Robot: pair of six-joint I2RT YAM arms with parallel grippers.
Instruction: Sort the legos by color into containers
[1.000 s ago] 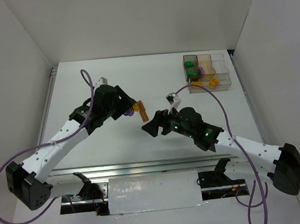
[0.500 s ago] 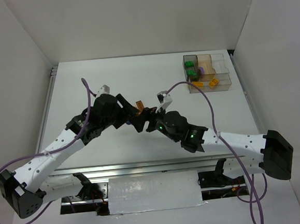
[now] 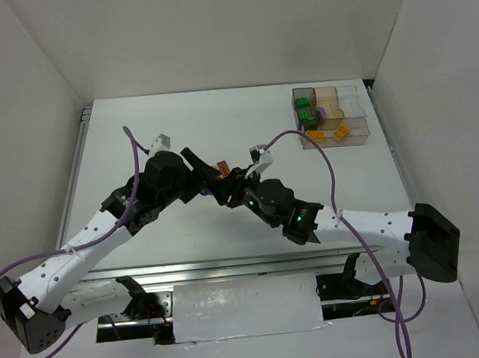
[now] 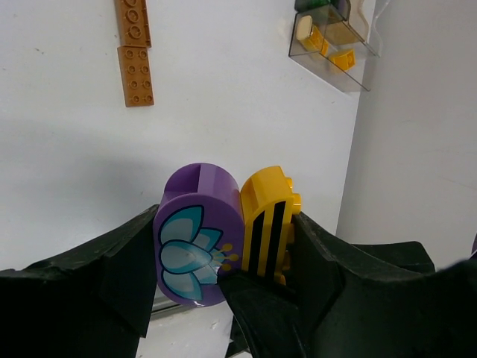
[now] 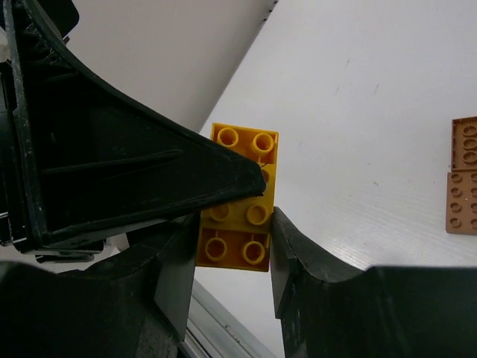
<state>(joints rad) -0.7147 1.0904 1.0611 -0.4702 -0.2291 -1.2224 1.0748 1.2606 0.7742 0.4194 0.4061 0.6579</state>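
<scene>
Right gripper (image 5: 232,250), open a second ago, now clamps the yellow-orange studded plastic brick (image 5: 238,220) that the left gripper (image 4: 226,252) holds squeezed against a round purple flower-printed lego (image 4: 195,235), likely to split the colours. Brown studded plates (image 4: 134,52) lie on the white table (image 3: 136,129); the smoky clear compartment tray (image 3: 340,144) waits far right, between white walls (image 3: 211,32).

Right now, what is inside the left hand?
A purple lego and a striped yellow lego, pressed side by side. The right hand pinches the yellow one too; fingers cover their lower edges.
</scene>
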